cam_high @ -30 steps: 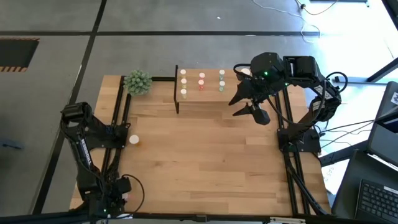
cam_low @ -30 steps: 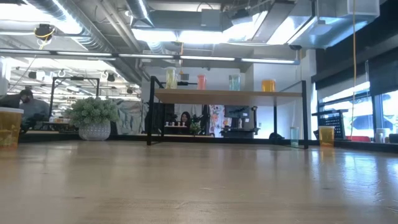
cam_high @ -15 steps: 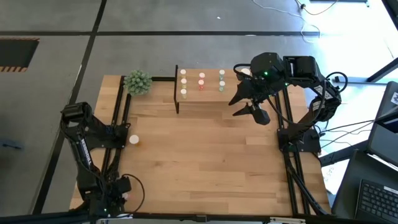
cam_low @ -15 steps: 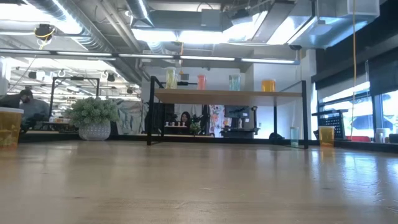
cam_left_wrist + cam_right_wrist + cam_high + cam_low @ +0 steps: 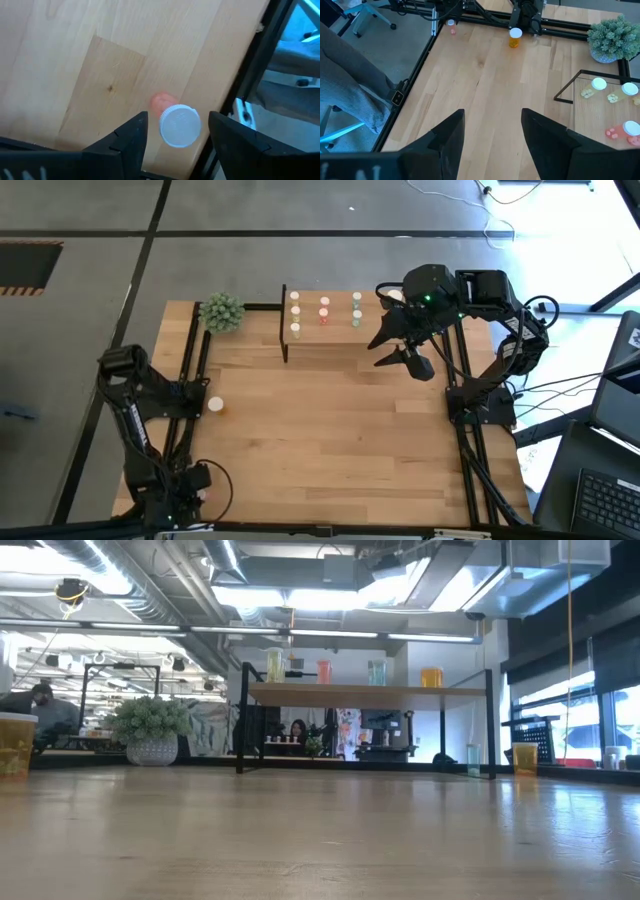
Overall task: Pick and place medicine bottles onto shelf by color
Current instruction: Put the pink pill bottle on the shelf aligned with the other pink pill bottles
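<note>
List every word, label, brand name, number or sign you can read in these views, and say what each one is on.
None: no readable text shows in any view.
Medicine bottles on the shelf: caps blank from above, any labels too small to make out.
Pink bottle between the left gripper fingers: plain white cap, no print visible.
Orange bottle at the table's left edge: no lettering can be made out.
Right gripper: no markings.

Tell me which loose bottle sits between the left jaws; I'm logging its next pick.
The pink-red bottle, white-capped, near the table edge. The orange bottle stands alone farther up that side.
</note>
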Controlling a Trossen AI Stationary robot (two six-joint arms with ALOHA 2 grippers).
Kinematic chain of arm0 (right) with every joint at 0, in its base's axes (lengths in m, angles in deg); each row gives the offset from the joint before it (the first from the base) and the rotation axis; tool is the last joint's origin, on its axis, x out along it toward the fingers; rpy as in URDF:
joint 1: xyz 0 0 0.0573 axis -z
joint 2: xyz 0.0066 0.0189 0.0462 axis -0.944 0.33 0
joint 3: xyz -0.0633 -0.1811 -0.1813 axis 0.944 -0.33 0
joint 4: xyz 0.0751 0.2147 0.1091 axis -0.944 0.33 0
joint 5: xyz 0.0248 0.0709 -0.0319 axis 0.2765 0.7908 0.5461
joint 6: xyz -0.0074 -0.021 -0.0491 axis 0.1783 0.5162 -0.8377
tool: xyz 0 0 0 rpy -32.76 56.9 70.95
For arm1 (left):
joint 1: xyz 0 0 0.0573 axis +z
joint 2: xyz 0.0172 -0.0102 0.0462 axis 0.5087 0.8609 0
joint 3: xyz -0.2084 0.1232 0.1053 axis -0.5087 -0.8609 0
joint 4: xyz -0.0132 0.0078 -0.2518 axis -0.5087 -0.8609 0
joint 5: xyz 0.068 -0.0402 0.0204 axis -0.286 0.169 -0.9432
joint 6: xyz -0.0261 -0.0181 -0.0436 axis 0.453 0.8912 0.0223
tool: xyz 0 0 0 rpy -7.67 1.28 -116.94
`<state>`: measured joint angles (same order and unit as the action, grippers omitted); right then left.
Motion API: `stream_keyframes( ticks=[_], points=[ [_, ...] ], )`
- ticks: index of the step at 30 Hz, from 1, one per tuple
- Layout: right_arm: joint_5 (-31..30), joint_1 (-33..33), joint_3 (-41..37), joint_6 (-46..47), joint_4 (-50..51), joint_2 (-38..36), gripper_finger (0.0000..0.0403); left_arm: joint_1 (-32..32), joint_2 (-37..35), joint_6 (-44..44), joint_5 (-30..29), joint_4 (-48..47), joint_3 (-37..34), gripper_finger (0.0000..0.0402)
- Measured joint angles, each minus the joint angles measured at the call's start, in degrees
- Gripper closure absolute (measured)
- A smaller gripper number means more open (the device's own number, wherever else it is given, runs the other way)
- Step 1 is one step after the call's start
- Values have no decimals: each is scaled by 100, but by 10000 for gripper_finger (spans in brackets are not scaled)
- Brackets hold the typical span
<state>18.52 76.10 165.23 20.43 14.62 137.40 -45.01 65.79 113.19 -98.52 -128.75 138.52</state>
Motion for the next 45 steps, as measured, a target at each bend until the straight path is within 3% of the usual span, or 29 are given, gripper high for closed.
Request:
stream_keyframes(
  ticks=[19, 33, 45],
  points=[
    [1, 1, 0, 1, 1, 0, 205, 109, 190, 20, 248, 61, -2, 200],
    [1, 0, 0, 2, 0, 0, 205, 146, 190, 34, 284, 65, -2, 278],
    [1, -1, 0, 2, 1, 0, 205, 203, 190, 37, 284, 91, -2, 286]
  ],
)
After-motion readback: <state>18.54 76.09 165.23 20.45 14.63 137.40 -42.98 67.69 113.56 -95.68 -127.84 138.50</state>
